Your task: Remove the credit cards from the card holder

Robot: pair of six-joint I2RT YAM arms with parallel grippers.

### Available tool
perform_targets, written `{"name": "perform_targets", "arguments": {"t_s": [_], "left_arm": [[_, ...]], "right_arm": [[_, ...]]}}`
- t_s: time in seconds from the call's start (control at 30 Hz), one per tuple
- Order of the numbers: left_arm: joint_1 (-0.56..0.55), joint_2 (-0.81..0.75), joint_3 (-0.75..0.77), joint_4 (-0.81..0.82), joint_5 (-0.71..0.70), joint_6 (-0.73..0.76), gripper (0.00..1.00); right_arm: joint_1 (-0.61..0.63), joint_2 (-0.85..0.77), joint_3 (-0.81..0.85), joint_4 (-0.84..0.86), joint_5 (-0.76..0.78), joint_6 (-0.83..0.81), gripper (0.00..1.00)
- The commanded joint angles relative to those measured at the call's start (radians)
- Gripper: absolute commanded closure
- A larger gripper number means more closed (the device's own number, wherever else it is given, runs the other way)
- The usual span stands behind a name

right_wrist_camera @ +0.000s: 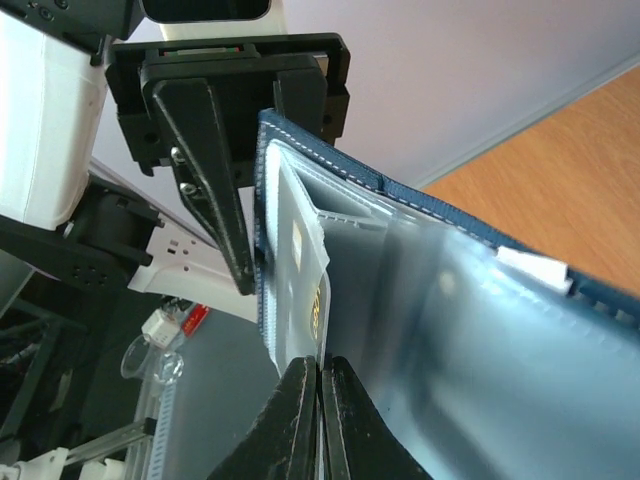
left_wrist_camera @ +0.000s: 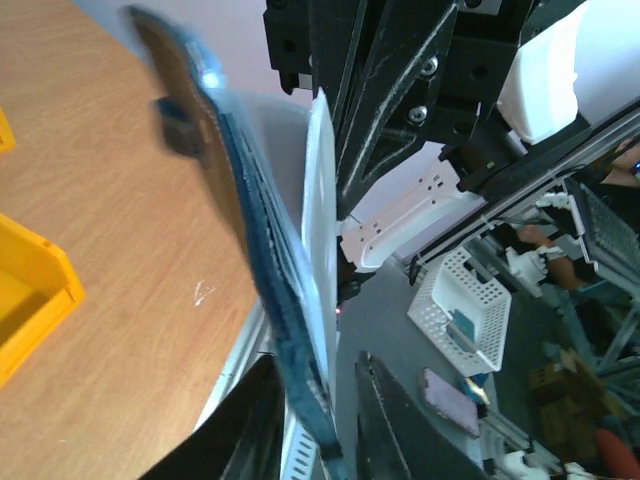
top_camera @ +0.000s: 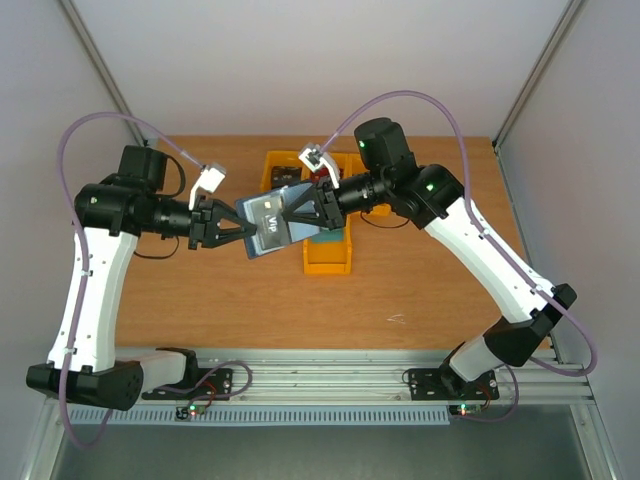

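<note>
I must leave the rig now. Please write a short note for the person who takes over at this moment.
Left gripper: jaws straddle one edge of the card holder; whether they press it, I cannot tell.
Right gripper: shut on the holder's inner side, at a sleeve.
Holder: open, in the air between both arms, above the table, near the yellow bins.
Done: holder lifted and opened.
Left: pull out the credit cards; the VIP one lies on the holder's inner side.
</note>
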Motion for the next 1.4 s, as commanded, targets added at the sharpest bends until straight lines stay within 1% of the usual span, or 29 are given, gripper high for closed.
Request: {"name": "perform_targets", "arguments": {"t_s": [0.0,0.1,0.2,0.23,0.27,0.3,0.33,0.4,0.57,0.63,0.67,0.73,0.83,0.9,1.03,1.13,1.2,1.37], "left_arm": [[-0.01,-0.018,-0.003,0.024,0.068,0.006,0.75],[-0.01,-0.016,-0.007,0.023,0.077,0.007,0.74],[-0.01,-0.017,-0.012,0.024,0.076,0.007,0.78],[-0.01,-0.016,-0.014,0.025,0.075,0.008,0.81],[-0.01,-0.016,-0.015,0.028,0.072,0.007,0.85],[-0.011,-0.016,-0.017,0.034,0.064,0.005,0.94],[-0.01,-0.018,-0.016,0.044,0.051,0.0,0.99],[-0.01,-0.019,-0.017,0.058,0.023,-0.028,1.0],[-0.011,-0.024,-0.019,0.067,-0.028,-0.04,1.0],[-0.011,-0.025,-0.017,0.063,-0.022,-0.034,1.0],[-0.01,-0.023,-0.014,0.057,-0.009,-0.026,1.0],[-0.01,-0.019,-0.001,0.029,0.024,0.003,1.0],[-0.01,-0.015,0.019,-0.021,0.068,0.056,1.0],[-0.009,-0.013,0.023,-0.031,0.077,0.079,1.0],[-0.009,-0.012,0.024,-0.014,0.062,0.065,1.0],[-0.008,-0.012,0.029,-0.028,0.074,0.071,1.0],[-0.009,-0.012,0.031,-0.038,0.077,0.089,1.0],[-0.007,-0.013,0.03,-0.029,0.06,0.08,1.0]], "right_arm": [[0.007,0.015,0.025,0.046,0.001,0.018,0.99],[0.008,0.017,0.025,0.039,0.004,0.01,0.99],[0.008,0.02,0.022,0.042,-0.002,0.013,0.99],[0.007,0.02,0.023,0.044,-0.005,0.016,0.99],[0.007,0.02,0.023,0.047,-0.007,0.015,0.99],[0.008,0.019,0.024,0.048,-0.009,0.014,0.99],[0.008,0.018,0.024,0.048,-0.012,0.01,0.99],[0.006,0.012,0.023,0.04,-0.012,-0.004,0.99],[-0.015,-0.006,0.016,-0.02,0.019,-0.041,0.99],[-0.024,-0.007,0.013,-0.035,0.006,-0.044,0.9],[-0.024,-0.006,0.012,-0.039,0.006,-0.044,0.87],[-0.025,-0.003,0.006,-0.044,0.03,-0.042,0.86],[-0.023,-0.008,-0.016,-0.05,0.115,-0.046,0.85],[-0.021,-0.009,-0.023,-0.049,0.136,-0.049,0.82],[-0.004,-0.008,-0.032,-0.043,0.124,-0.051,0.75],[0.006,-0.008,-0.035,-0.055,0.162,-0.061,0.75],[0.008,-0.008,-0.038,-0.05,0.149,-0.06,0.75],[0.012,-0.016,-0.034,-0.064,0.099,-0.086,0.65]]}}
